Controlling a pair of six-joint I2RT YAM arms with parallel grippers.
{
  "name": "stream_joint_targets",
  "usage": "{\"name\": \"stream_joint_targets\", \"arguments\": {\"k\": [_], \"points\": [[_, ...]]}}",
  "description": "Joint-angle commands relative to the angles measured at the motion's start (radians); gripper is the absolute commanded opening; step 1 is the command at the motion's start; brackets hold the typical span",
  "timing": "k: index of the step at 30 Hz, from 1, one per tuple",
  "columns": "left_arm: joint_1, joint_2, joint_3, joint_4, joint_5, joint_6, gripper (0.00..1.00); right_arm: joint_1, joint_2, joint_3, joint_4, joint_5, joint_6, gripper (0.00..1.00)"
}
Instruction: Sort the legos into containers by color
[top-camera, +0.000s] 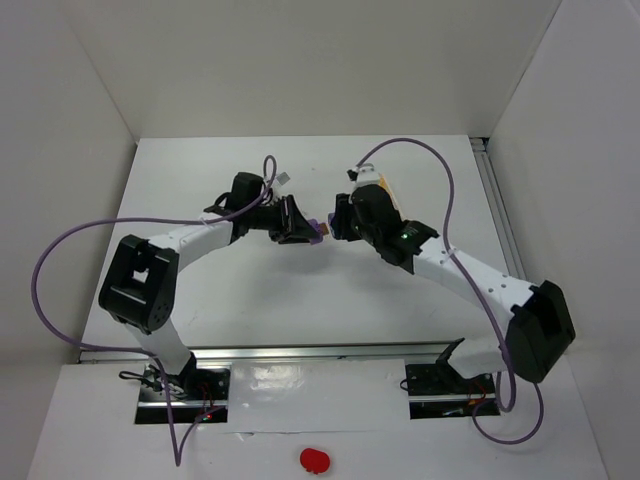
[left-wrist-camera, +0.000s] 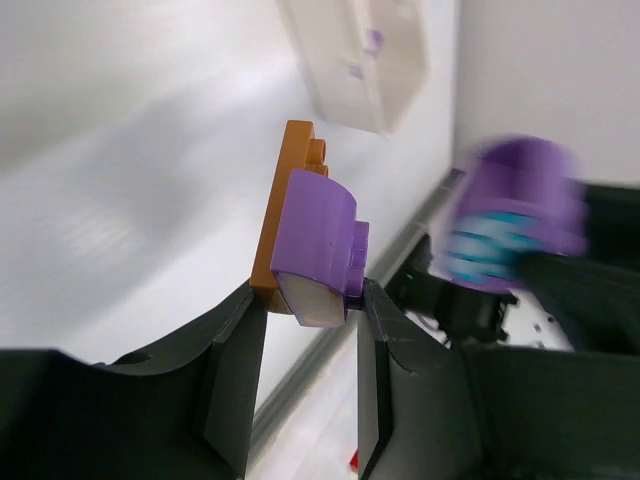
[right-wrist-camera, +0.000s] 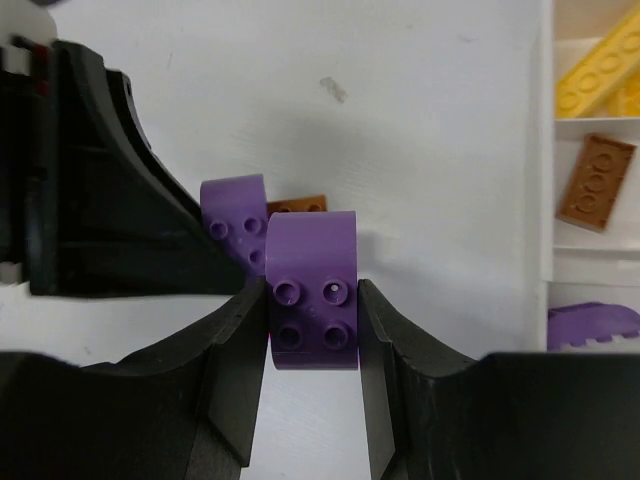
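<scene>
1. Pinches a purple brick (left-wrist-camera: 315, 235) between the left jaws, closed tight on its sides, over the middle of the table (left-wrist-camera: 120, 200). Carries a brown plate (left-wrist-camera: 285, 195) stuck to one face.
2. Clamps a second purple brick (right-wrist-camera: 311, 290) between the right jaws, taken by its two smooth side walls, a short gap away from the first brick.
3. Near the bricks, to the right and farther back on the table: the tray (right-wrist-camera: 548, 140), with yellow legos (right-wrist-camera: 598, 70) in one compartment, a brown one (right-wrist-camera: 596, 180) in the next and a purple one (right-wrist-camera: 590, 325) in the one after.
4. Probably light, stiff, glossy plastic. Gives nothing under the jaws and is likely to slip or twist if gripped off-centre.
5. Best taken on flat opposite walls, centred, never on the curved top or the studs.
6. Probably held firm by the stud joints. Calls for a steady pull or a slight tilt apart, with some risk of popping a piece free.
7. For the thin brown plate, little edge to grip. Better held by its long sides.
</scene>
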Motion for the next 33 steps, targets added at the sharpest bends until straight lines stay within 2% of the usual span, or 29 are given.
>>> {"name": "stream_joint_targets", "arguments": {"k": [1,6,10,14,18,23,30,31,33], "points": [[0.033,0.031,0.010,-0.084,-0.137,0.032,0.00,-0.001,-0.139,-0.035,-0.012,0.131,0.059,0.20],[0.033,0.050,0.021,-0.069,-0.114,0.022,0.00,-0.035,-0.170,-0.054,-0.066,0.205,0.107,0.20],[0.033,0.041,0.030,-0.060,-0.091,0.034,0.00,-0.105,-0.101,-0.042,-0.170,0.294,0.170,0.20],[0.033,0.007,0.067,-0.124,-0.111,0.097,0.00,-0.191,-0.035,-0.052,-0.201,0.338,0.191,0.20],[0.024,-0.013,0.090,-0.173,-0.120,0.134,0.00,-0.243,-0.001,-0.098,-0.137,0.294,0.191,0.20],[0.015,-0.024,0.099,-0.210,-0.120,0.167,0.00,-0.276,0.039,-0.117,-0.126,0.315,0.214,0.20],[-0.005,-0.024,0.108,-0.210,-0.129,0.167,0.00,-0.335,0.048,-0.210,0.032,0.291,0.203,0.20],[-0.005,-0.015,0.108,-0.210,-0.129,0.167,0.00,-0.345,0.060,-0.210,0.032,0.303,0.213,0.22],[-0.014,-0.015,0.108,-0.210,-0.129,0.167,0.00,-0.345,0.070,-0.210,0.043,0.317,0.213,0.45]]}}
